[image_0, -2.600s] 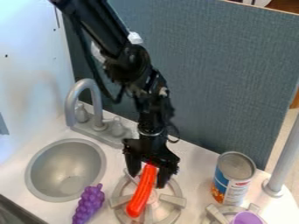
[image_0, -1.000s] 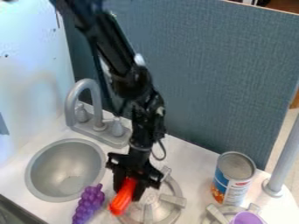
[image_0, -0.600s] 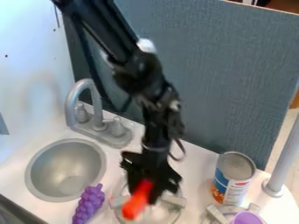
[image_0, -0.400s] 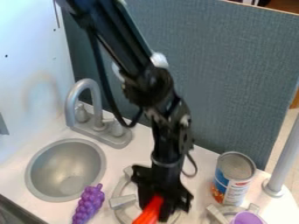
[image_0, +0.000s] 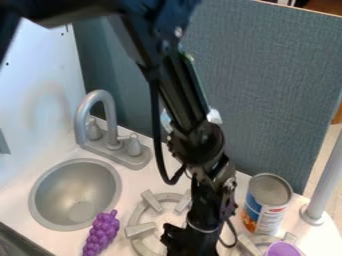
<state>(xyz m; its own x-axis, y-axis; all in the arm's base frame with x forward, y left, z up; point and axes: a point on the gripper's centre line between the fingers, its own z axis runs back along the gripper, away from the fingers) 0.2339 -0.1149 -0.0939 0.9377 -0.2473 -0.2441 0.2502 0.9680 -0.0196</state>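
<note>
At the bottom edge, right of the near stove burner's middle, is my black gripper (image_0: 190, 242), its lower end cut off by the frame. The grey burner (image_0: 139, 230) lies just left of it, partly behind the arm. Purple toy grapes (image_0: 102, 233) rest on the counter between the sink and the burner. A can (image_0: 265, 205) with a blue and white label stands upright to the right of the arm. A purple cup (image_0: 282, 249) sits at the second burner, near the lower right corner.
The round sink basin (image_0: 75, 195) is at the left, with a grey faucet (image_0: 97, 117) behind it. A grey post (image_0: 324, 185) rises at the right edge. A blue-grey panel (image_0: 267, 90) stands behind the counter.
From above the burner, my gripper first shifted left, then went right and down to the bottom edge. The orange-red object at the gripper moved along with it in the earlier frames.
</note>
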